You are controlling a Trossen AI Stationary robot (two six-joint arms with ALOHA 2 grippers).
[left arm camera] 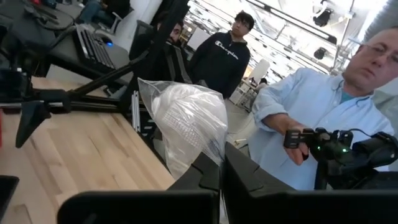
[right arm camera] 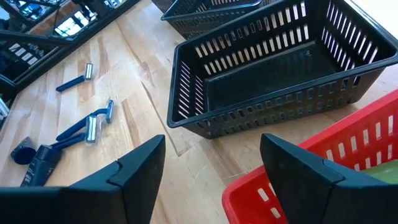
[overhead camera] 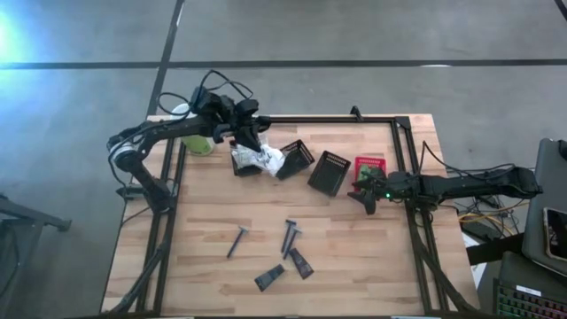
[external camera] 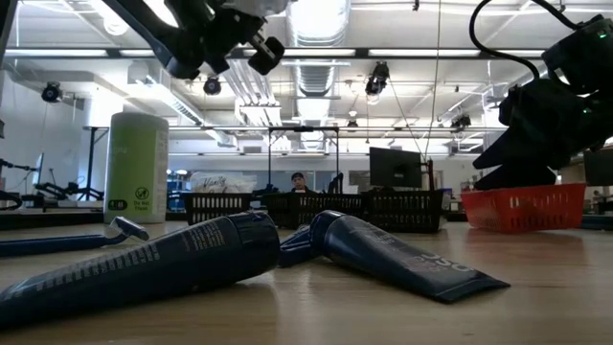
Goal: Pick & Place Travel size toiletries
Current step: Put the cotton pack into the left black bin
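Wooden tabletop seen from above, with a workshop room beyond it. At far left stands a pale-green canister. Just right of it, the left gripper hangs above the leftmost black basket, its fingers closed on a clear bag of white wrapped packets; the bag is over that basket but not yet released. To the right lie a second black basket and a third black basket, the latter empty in the right wrist view. Farther right, the red basket holds some green items, apparently already placed. The right gripper hovers at the near edge of the red basket, fingers apart and holding nothing. On the near half of the table, three blue razors and two dark tubes remain unsorted. By this evidence the task is about half done: green items delivered, packets in transit, razors and tubes left.
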